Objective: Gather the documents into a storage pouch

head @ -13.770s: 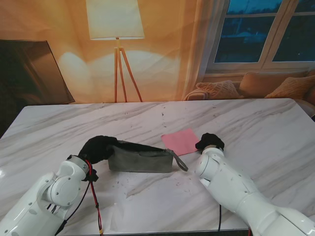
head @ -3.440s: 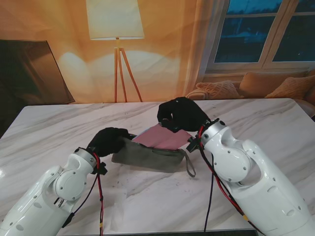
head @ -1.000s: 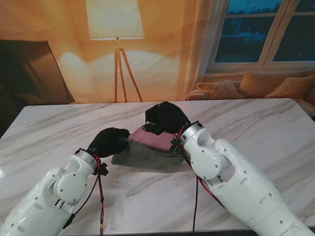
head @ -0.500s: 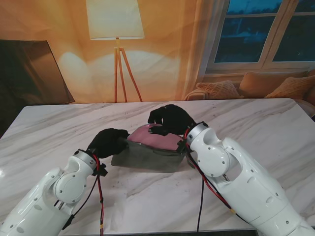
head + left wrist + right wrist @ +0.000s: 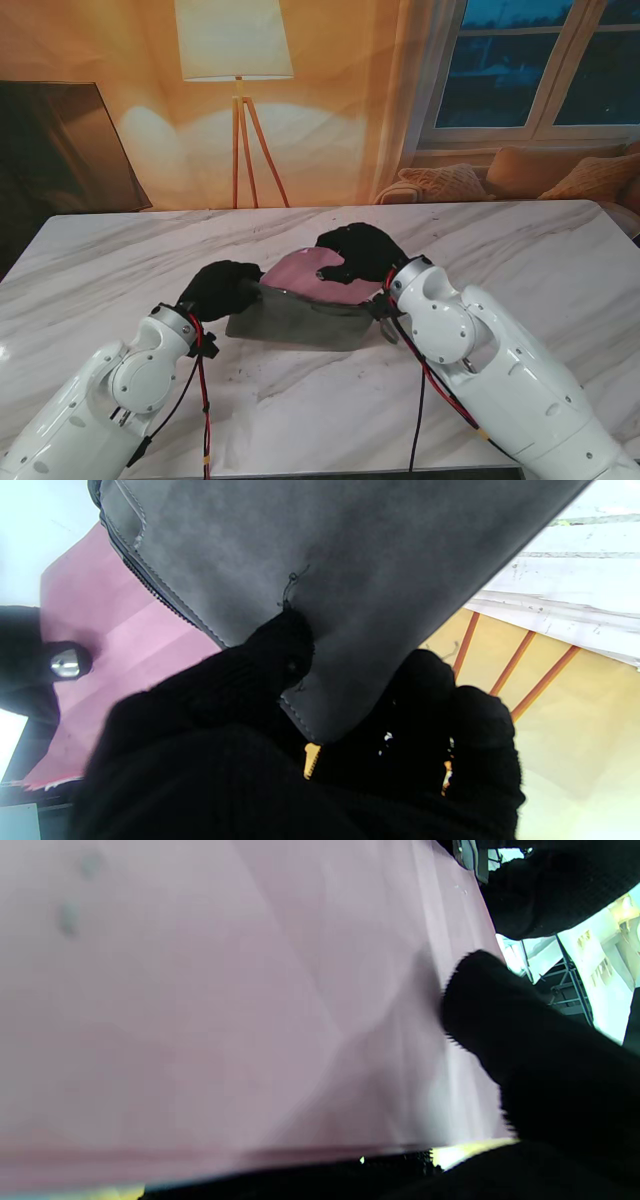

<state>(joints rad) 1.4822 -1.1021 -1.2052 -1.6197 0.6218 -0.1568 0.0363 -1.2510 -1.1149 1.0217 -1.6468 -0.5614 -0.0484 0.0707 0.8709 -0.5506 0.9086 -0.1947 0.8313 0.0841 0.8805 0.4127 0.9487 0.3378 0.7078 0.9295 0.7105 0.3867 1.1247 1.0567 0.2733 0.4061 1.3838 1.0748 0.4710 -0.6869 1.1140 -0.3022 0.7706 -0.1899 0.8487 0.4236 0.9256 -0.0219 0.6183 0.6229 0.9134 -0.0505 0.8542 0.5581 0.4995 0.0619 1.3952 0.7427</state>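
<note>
1. Stand view: my left robot hand point(image 5: 222, 287) grips the left end of the grey pouch point(image 5: 295, 318), which lies on the counter point(image 5: 520, 250) with its mouth facing away from me. I judge that grip is there to keep the mouth lifted and the pouch from sliding. The pink document point(image 5: 310, 272) sticks out of the mouth on the far side, only part of it inside. My right robot hand point(image 5: 358, 252) sits on the document's right part, fingers curled down onto it, I think to feed it deeper. The pouch strap point(image 5: 388, 330) trails off the right end, close by my right wrist.

2. Left wrist view: the left robot hand point(image 5: 300, 740) is clenched on a corner of the pouch point(image 5: 360, 570), thumb on one face, the other fingers behind. The zip edge runs open beside the document point(image 5: 100, 645), so the opening is held apart for the sheet.

3. Right wrist view: the document point(image 5: 225, 1005) fills the picture, slightly creased. One finger point(image 5: 500, 1020) of the right robot hand presses on its face; I cannot tell whether the hand pinches the sheet or only pushes it. Judging from this, the insertion is about half done.
</note>
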